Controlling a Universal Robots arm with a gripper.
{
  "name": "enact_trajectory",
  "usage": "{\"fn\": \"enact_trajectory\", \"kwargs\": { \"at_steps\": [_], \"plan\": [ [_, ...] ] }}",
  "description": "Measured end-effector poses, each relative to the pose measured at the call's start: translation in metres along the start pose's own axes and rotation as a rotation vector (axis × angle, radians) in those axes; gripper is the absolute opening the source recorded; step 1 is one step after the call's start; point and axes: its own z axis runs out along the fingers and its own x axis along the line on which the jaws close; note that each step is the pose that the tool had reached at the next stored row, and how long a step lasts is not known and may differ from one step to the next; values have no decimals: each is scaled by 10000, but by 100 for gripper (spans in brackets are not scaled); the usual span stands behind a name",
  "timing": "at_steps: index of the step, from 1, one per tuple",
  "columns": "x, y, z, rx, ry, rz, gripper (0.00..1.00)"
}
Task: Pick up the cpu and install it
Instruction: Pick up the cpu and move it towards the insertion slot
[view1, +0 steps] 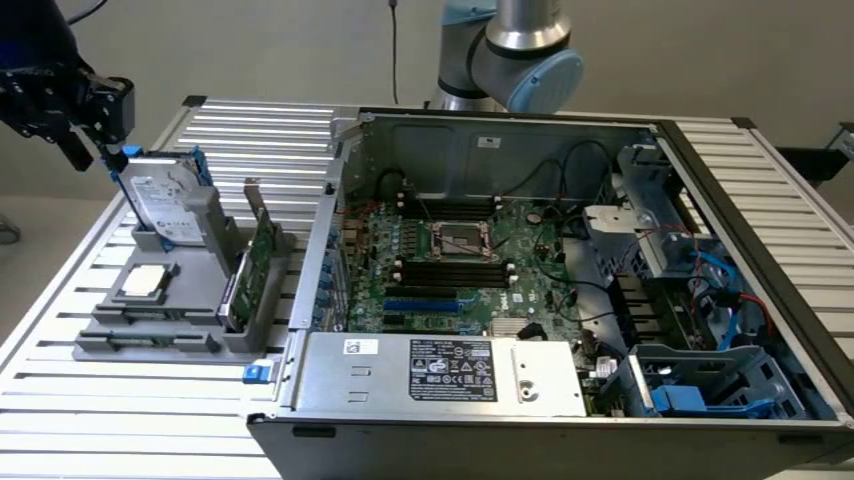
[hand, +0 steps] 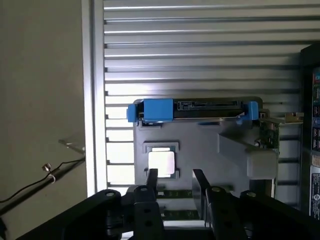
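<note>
Square cpu (view1: 144, 282) shone silvery, pale-edged. Wrist view showed the pincer (hand: 175, 175) apart, empty; exterior view, the motherboard's socket (view1: 463, 240).

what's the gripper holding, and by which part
Nothing is held. The gripper has its fingers apart with nothing between them, and the cpu lies flat in its slot on the grey stand, clear of them.
</note>
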Motion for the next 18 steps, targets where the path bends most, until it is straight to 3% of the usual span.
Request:
{"fn": "enact_trajectory", "kwargs": {
  "at_steps": [1,2,4,6,7,11,13,18],
  "plan": [
    [1,-2,5,1,41,-49,42],
    [1,-5,12,2,85,-107,53],
    [2,-10,24,5,167,-230,59],
    [1,-17,40,9,255,-364,59],
    [1,-22,48,10,305,-430,65],
    [0,-47,91,18,509,-694,65],
    [-1,-59,124,23,544,-839,65],
    [-2,-79,213,35,562,-1185,65]
  ]
}}
